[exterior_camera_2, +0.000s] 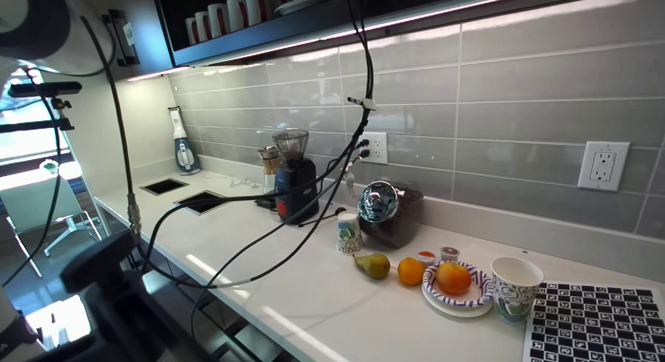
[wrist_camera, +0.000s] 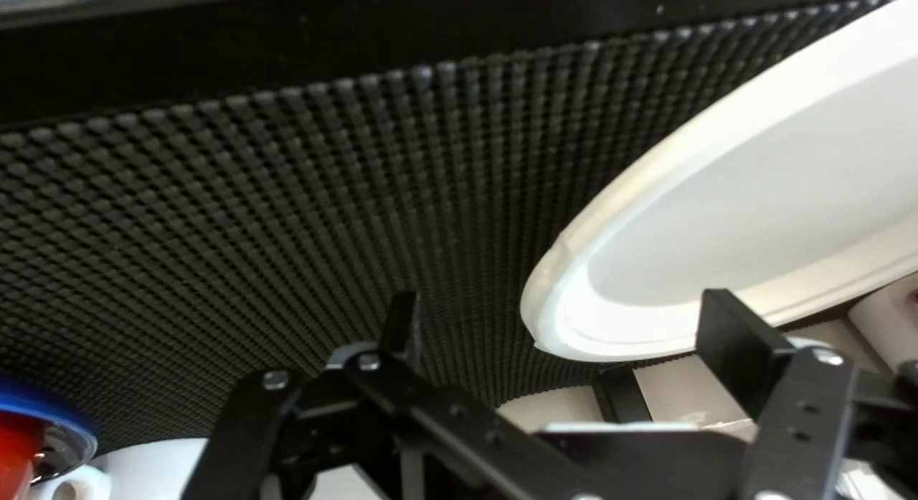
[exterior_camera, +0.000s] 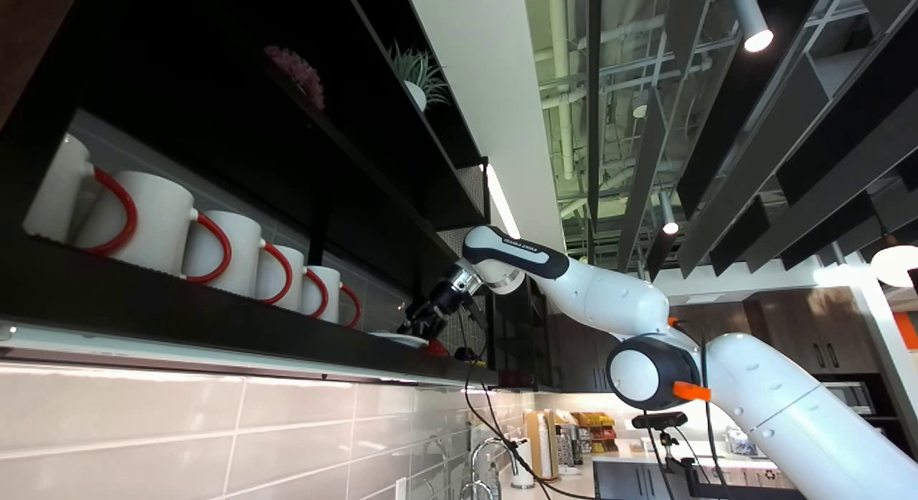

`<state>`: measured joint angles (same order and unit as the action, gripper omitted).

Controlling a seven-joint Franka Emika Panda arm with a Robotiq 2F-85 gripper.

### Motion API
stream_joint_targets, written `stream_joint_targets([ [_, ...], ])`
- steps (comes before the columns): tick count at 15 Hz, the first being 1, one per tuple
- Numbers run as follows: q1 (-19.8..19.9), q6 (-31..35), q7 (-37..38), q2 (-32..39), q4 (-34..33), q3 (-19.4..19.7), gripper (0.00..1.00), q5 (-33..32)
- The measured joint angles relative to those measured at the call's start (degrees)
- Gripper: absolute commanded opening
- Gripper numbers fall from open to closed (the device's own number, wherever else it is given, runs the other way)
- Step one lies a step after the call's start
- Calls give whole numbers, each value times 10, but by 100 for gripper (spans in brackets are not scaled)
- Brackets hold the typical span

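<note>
In the wrist view, ribbed mat was exposed between a dark lip and the white plate on the shelf. The gripper was spread wide, nothing held, plate rim seen between fingertips; contact undetermined. Red-handled mugs were lined up nearby, contents hidden. "FRANKA EMIKA" was read on the arm.

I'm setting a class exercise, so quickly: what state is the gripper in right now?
Gripper: open, jaws wide apart, holding nothing; the white plate is close by.
</note>
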<state>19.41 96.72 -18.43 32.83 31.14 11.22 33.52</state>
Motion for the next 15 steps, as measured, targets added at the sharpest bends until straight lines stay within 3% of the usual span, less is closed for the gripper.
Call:
stream_joint_targets([
  [3,-3,0,0,0,0,0,63,0],
  [6,-4,0,0,0,0,0,50,0],
  [10,-5,0,1,0,0,0,45,0],
  [15,-5,0,1,0,0,0,21,0],
])
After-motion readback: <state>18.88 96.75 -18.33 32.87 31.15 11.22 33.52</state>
